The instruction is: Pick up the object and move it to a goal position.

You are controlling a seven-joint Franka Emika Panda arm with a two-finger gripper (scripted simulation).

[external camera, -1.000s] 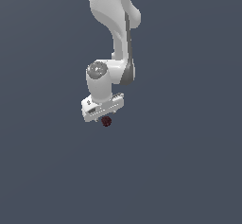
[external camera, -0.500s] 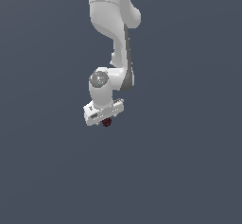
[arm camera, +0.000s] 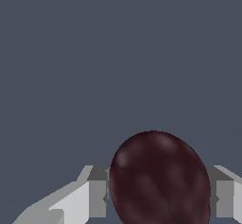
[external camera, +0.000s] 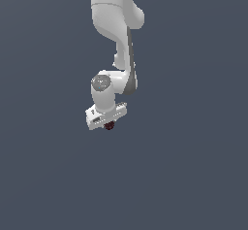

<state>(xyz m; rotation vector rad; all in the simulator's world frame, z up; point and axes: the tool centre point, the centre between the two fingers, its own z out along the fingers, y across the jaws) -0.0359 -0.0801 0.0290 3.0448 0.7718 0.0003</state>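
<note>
Over the last second the arm [external camera: 114, 40] has moved only slightly lower, with the claw [external camera: 109, 124] pinched on the ball [external camera: 110, 125] between its fingers [arm camera: 97, 192], so the pick looks done and only transport to the goal remains.

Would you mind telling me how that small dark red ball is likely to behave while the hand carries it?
The ball looks rounded, so it would probably roll if released. It seems to keep its shape between the fingers, suggesting it is fairly stiff. Being far smaller than the hand, it is likely light, though its curved sides might let it slip.
</note>
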